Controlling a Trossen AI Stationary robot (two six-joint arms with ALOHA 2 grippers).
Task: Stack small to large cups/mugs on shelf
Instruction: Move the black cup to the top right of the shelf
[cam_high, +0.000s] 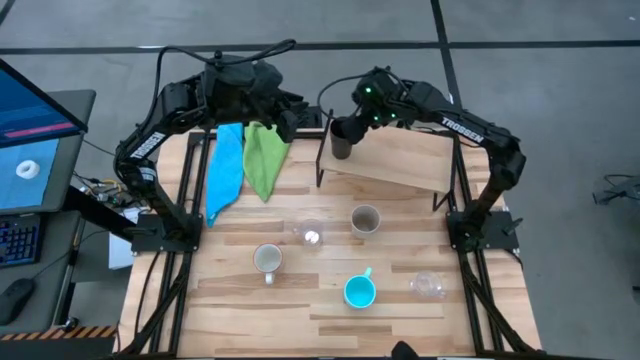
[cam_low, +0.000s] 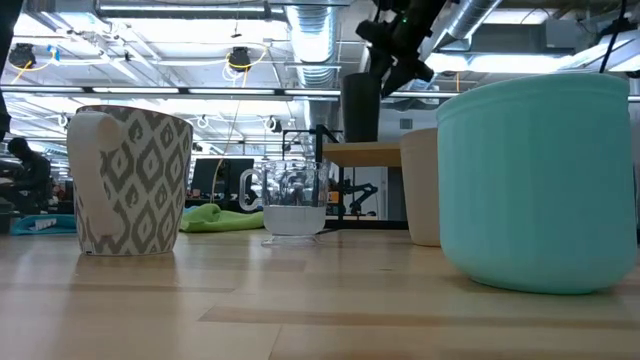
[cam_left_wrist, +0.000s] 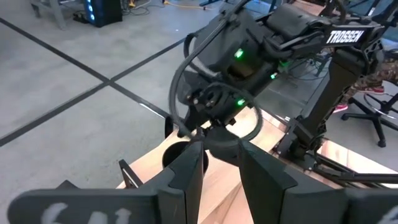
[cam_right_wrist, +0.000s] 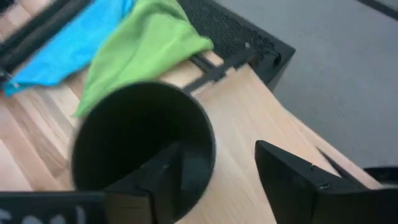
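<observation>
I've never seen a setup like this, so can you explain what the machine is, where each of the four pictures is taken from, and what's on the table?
It is a robot with two dark arms at a wooden table. One picture looks straight down, one looks level across the tabletop, and two come from cameras on the arms' wrists. The right hand is open around a tall black cup standing on the low shelf. The left hand waits at the back, near a blue cloth and a green cloth. On the table stand a beige tumbler, a patterned white mug, a cyan mug and two clear cups.
</observation>
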